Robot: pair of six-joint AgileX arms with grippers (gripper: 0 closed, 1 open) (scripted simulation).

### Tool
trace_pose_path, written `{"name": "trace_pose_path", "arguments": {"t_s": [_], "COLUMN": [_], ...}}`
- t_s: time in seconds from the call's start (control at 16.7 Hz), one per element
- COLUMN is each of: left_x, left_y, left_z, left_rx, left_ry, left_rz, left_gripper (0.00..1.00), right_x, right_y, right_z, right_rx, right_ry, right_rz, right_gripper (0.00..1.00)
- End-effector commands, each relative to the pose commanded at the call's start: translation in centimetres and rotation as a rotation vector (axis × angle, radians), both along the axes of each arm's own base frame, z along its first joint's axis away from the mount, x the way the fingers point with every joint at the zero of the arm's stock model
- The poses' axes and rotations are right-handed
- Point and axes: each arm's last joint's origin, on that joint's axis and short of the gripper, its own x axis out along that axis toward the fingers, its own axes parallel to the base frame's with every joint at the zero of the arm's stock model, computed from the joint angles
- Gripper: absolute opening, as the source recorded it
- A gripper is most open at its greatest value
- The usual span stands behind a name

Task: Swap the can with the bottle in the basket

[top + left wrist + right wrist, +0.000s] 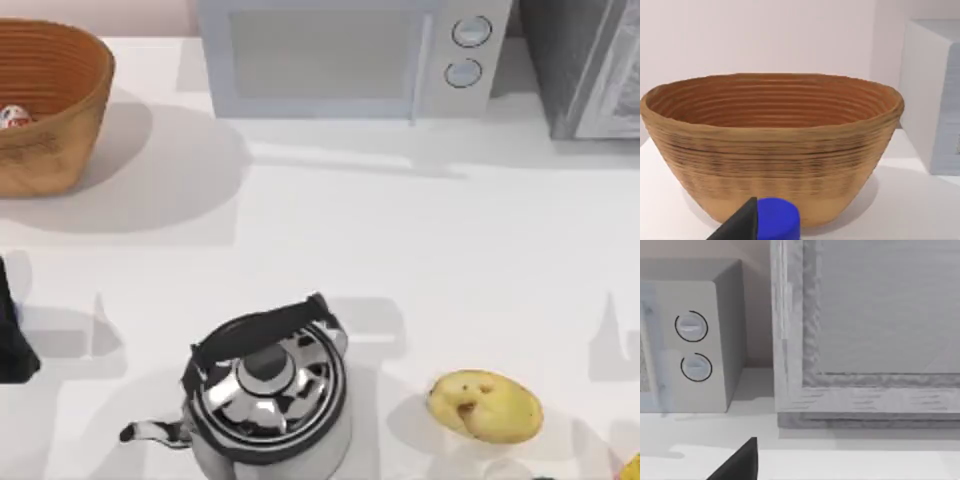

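Observation:
The orange-brown woven basket [55, 95] stands at the table's far left corner, and the left wrist view looks at its ribbed wall [770, 150] from the side. The white, red-labelled bottle [12, 117] lies inside it. The dark-blue can [778, 220] sits against a dark finger [742, 224] of my left gripper [774, 206], which is open, in front of the basket and short of its wall. My left arm [10, 340] is at the table's left edge. A dark part of my right gripper [740, 462] faces the grey appliances.
A shiny kettle [265, 385] with a black handle stands at the front middle, and a potato [485, 405] lies to its right. A white microwave [340, 55] and a grey appliance [590, 60] line the back edge. A yellow object [632, 465] peeks in at the front right corner.

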Motion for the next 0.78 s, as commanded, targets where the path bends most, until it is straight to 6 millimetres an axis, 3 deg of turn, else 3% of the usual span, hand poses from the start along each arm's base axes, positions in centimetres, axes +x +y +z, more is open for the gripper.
{"name": "trace_pose_path", "arguments": {"t_s": [0.18,0.36,0.6,0.78], "left_x": [0.0,0.1,1.2,3.5], "left_y": [0.0,0.1,0.2,0.4], "left_z": [0.1,1.6,5.9,10.2], "left_rx": [0.0,-0.001,-0.002,-0.002], "left_ry": [0.006,0.059,0.195,0.331], "left_rz": [0.001,0.004,0.008,0.008], "left_gripper": [1.0,1.0,1.0,1.0], "right_x": [0.0,0.0,0.0,0.0], "right_y": [0.0,0.0,0.0,0.0], "right_z": [0.0,0.0,0.0,0.0], "right_rx": [0.0,0.0,0.0,0.0], "right_ry": [0.0,0.0,0.0,0.0], "right_rz": [0.0,0.0,0.0,0.0], "right_gripper": [1.0,1.0,1.0,1.0]}}
